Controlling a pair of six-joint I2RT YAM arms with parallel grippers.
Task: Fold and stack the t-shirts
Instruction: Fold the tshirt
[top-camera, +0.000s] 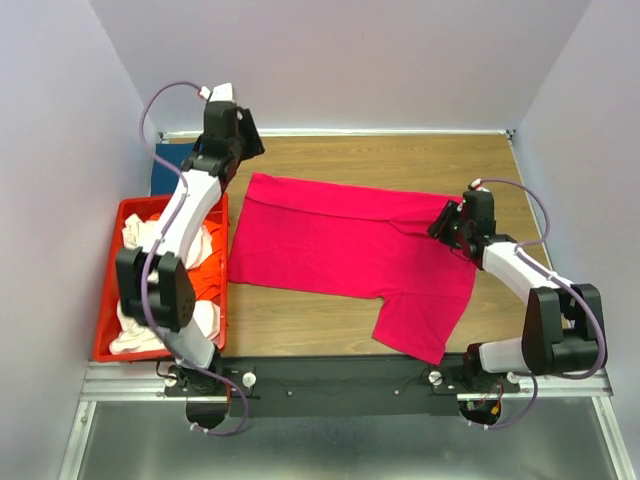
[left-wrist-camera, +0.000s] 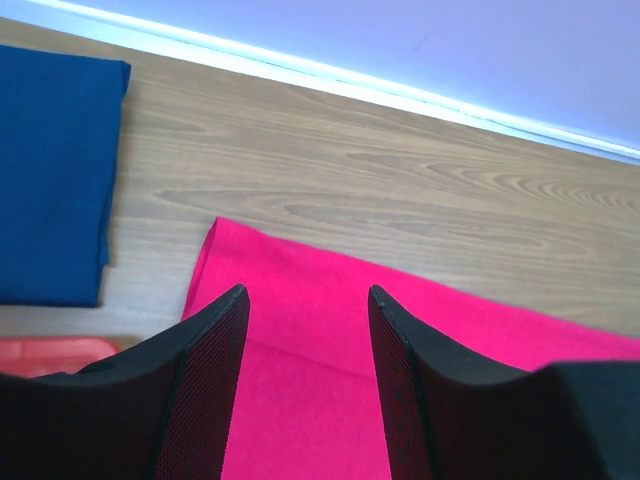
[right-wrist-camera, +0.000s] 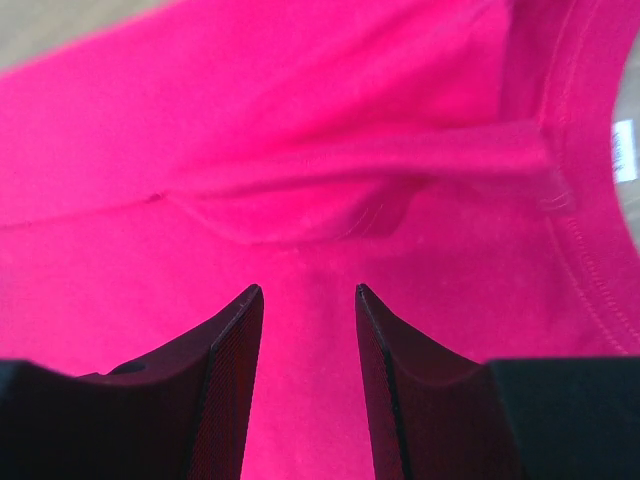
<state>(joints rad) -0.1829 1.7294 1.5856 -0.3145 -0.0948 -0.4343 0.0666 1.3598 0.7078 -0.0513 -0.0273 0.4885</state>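
A magenta-pink t-shirt lies partly folded across the wooden table, one sleeve hanging toward the near edge. My left gripper hovers over its far left corner, open, nothing between its fingers. My right gripper is over the shirt's right end near the collar, open and empty above the cloth. A folded dark blue t-shirt lies flat at the far left. Orange and cream-white shirts lie crumpled in the crate.
The red plastic crate stands at the table's left side beside the left arm. White walls close in the table at the back and both sides. A metal rail carries both arm bases along the near edge.
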